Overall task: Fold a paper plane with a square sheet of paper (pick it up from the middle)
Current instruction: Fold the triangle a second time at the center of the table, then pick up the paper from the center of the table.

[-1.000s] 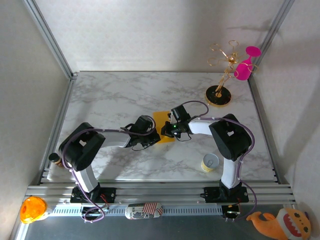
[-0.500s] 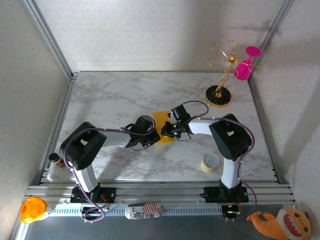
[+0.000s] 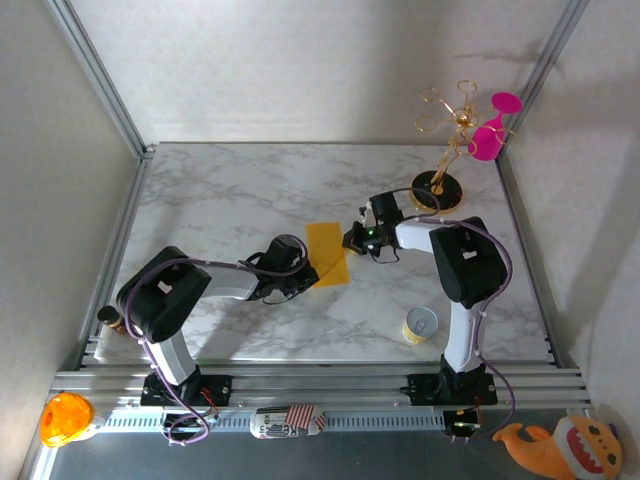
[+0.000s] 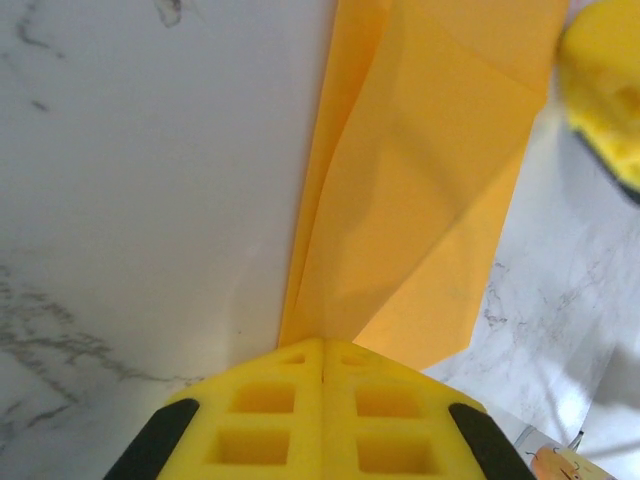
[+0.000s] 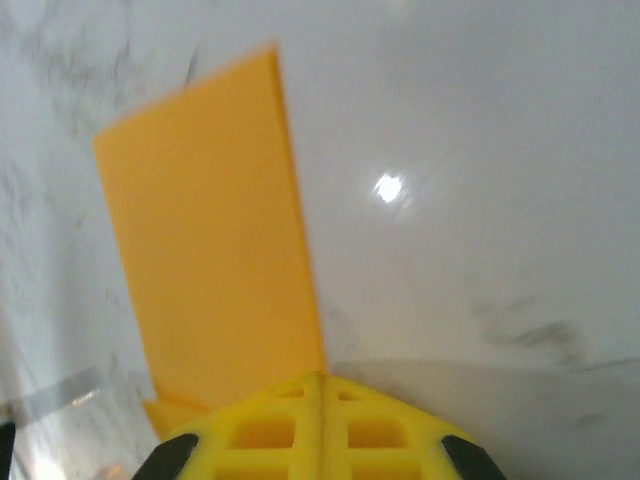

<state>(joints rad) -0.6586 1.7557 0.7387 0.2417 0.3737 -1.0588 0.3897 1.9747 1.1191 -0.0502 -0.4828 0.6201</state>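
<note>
Yellow paper (image 3: 328,254) mid-frame, left end effector (image 3: 305,272) at its lower-left corner, right end effector (image 3: 350,240) just upper right, both squeezed together.

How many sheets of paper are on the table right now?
1: the folded yellow-orange sheet at the middle of the table, between the left gripper and the right gripper. A second sheet stacked exactly under it could be hidden.

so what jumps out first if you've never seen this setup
The folded yellow-orange paper at mid-table, with the left fingers and right fingers shut at its two sides. Next, the pink glass hanging on a gold stand at the far right corner.
</note>
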